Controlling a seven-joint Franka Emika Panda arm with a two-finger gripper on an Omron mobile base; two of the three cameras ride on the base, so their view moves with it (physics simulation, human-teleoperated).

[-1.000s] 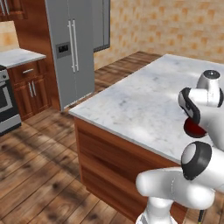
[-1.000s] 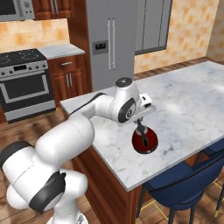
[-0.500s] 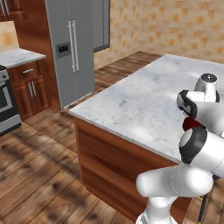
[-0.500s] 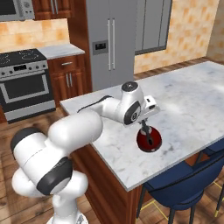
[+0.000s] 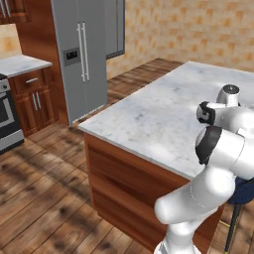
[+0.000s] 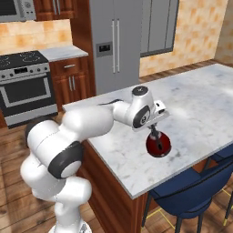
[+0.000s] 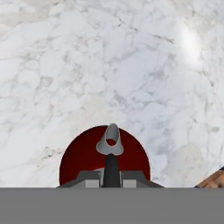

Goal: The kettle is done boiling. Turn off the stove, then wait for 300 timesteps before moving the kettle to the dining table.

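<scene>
Left base view: the bent arm reaches over the dining table (image 5: 149, 119).
Right base view: the gripper (image 6: 156, 129) is clamped on the kettle (image 6: 158, 144) by its arched handle; the kettle is held above the marble.
Hand view: the handle (image 7: 111, 168) is the firm hold; the kettle looks rigid, glossy, probably heavy when full.

Kettle (image 6: 158, 144) held over dining table (image 6: 205, 98), near front edge — stove (image 6: 25, 86) well apart, behind-left.

A wood plank floor (image 5: 44, 198), tan tiled wall (image 5: 198, 30), steel refrigerator (image 6: 113, 41) and blue chair (image 6: 191, 200) are seen under even light.
</scene>
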